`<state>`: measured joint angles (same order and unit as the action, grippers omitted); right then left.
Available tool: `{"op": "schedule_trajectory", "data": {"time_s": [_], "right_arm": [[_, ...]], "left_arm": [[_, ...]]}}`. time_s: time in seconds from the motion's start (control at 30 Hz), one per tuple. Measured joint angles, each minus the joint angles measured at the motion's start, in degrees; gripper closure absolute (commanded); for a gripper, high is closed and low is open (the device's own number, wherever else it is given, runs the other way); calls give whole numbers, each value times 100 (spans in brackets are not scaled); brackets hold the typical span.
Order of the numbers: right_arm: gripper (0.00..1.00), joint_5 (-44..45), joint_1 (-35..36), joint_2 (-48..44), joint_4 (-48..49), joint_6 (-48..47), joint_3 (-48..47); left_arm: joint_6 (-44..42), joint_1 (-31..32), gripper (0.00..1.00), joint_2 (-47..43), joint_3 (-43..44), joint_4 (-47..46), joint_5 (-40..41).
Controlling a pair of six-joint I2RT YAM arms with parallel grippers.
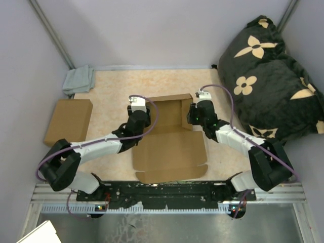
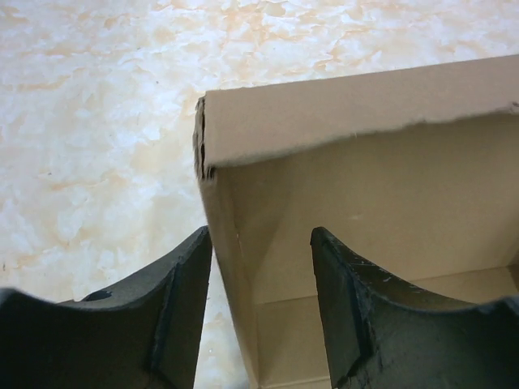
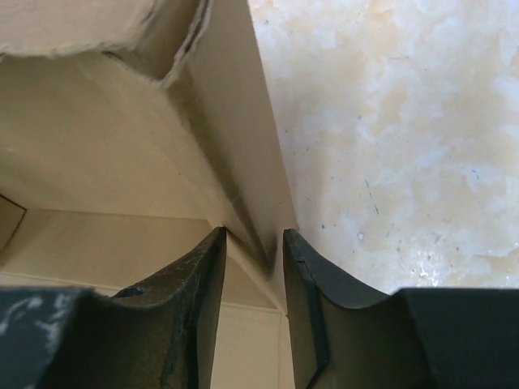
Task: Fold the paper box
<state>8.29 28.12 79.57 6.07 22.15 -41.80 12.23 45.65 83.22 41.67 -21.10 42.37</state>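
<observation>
Brown paper box [image 1: 169,147]: lies mid-worktop between the two arms. Its far part has walls raised on the left, right and back, and its wide near flap lies flat, pointing toward the arm bases.
Worktop [image 1: 111,86]: pale, marbled cream and orange, bare around the box's raised corners in both wrist views.
Left claw [image 2: 259,239]: at the box's left wall, parted fairly wide. The upright wall stands in the gap, close to the left finger [image 2: 182,292] and clear of the right one, so nothing is gripped.
Right claw [image 3: 254,239]: at the box's right wall, with only a narrow gap left. The wall's end runs into that gap at the tips. Whether the pads actually press it, I cannot tell.
Folded back corner: torn-looking edges show where the back wall meets each side wall.
Closed cardboard box [image 1: 68,121]: on the worktop's left edge, well apart from the box.
Grey cloth [image 1: 79,80]: crumpled in the far left corner.
Black cushion [image 1: 268,76]: cream flower print, against the right side.
</observation>
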Motion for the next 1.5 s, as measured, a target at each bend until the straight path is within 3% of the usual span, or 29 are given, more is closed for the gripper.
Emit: {"op": "schedule_trajectory", "data": {"time_s": [0.3, 0.37, 0.47, 0.5, 0.9, 1.3, 1.33, 1.43, 1.5], "right_arm": [[64, -223, 0, 374, 323, -70, -74], [74, -315, 0, 448, 496, -114, -72], [99, -332, 0, 461, 654, -227, -72], [100, -219, 13, 461, 664, -267, -72], [100, 2133, 942, 1093, 164, -796, -723], [100, 2734, 1008, 1727, -968, -496, -1784], [96, 2691, 1005, 1740, -1119, -459, -1869], [67, 2468, 984, 1759, -1532, -315, -2065], [54, 2282, 966, 1759, -1762, -243, -2138]], "left_arm": [[50, 0, 46, -354, -435, 59, -260], [63, 0, 48, -409, -516, 59, -323], [66, -2, 50, -496, -588, 61, -365], [61, -4, 50, -540, -612, 70, -374], [173, 157, 57, -1196, -964, 280, -455], [721, 481, 57, -1823, -750, 1480, -37], [741, 485, 56, -1895, -739, 1537, -22], [776, 485, 56, -2100, -730, 1694, 11], [807, 485, 56, -2229, -730, 1784, 22]]}}
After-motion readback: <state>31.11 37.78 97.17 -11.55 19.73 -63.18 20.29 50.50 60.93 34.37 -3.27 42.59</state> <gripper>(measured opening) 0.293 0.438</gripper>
